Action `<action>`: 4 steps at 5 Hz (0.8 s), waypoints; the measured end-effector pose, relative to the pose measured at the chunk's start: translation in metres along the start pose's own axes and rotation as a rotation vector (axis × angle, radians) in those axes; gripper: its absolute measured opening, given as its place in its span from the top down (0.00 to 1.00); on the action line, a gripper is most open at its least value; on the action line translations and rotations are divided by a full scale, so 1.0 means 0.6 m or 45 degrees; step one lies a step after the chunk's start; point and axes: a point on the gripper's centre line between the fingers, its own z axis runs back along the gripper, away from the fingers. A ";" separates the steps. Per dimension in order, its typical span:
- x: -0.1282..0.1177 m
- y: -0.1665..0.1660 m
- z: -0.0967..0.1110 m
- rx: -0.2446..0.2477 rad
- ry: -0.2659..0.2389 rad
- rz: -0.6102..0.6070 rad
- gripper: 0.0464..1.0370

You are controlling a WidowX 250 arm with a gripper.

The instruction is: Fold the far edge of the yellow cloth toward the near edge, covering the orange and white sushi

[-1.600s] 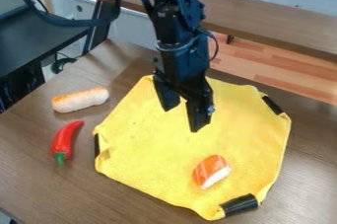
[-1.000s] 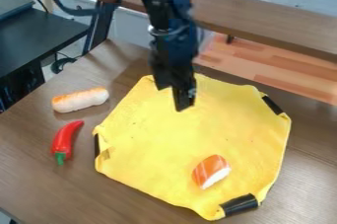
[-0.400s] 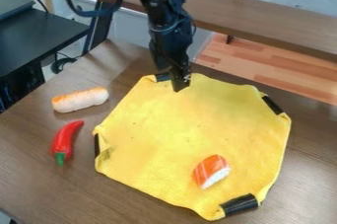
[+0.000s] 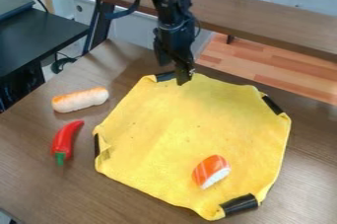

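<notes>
Brown wood-grain tabletop point(image 4: 29, 183), w/ a second wood surface point(image 4: 263, 20) & plank floor point(image 4: 270, 70) behind. Gripper's fingers point(image 4: 184, 72) are spread, nothing btwn them. Gripper point(image 4: 172, 73) hangs over the far edge of the yellow cloth point(image 4: 164, 134), nr the black band point(image 4: 165, 76) at that corner; can't tell if it touches. Cloth lies roughly flat, other black bands point(image 4: 239, 205) at its corners, edges a bit folded & rumpled there.

Further out, toward the camera: toy sushi point(image 4: 211, 171), orange top w/ white stripes, on the cloth's near part, well apart from the gripper. Off the cloth, view's L: toy bread roll point(image 4: 80, 100), browned on top, & just nearer the camera the red chili point(image 4: 66, 141), green stem twd camera. Both on bare wood, apart from each other.

Step, as judged: prob. lining up, no grasp made yet. Far corner is the closest thing, so if it's the cloth, next move calls for a small descent w/ fingers straddling the raised edge, then a firm pinch; risk = slipping off or catching only a thin fold. If it's the sushi instead, needs a long shift twd camera at safe ht., then straight down w/o dragging fabric.
</notes>
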 end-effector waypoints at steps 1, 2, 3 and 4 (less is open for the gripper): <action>0.012 0.025 -0.014 0.029 0.009 0.074 0.04; 0.020 0.057 -0.033 0.058 0.028 0.156 0.04; 0.025 0.077 -0.041 0.107 0.017 0.164 0.04; 0.037 0.090 -0.041 0.169 -0.044 0.124 0.04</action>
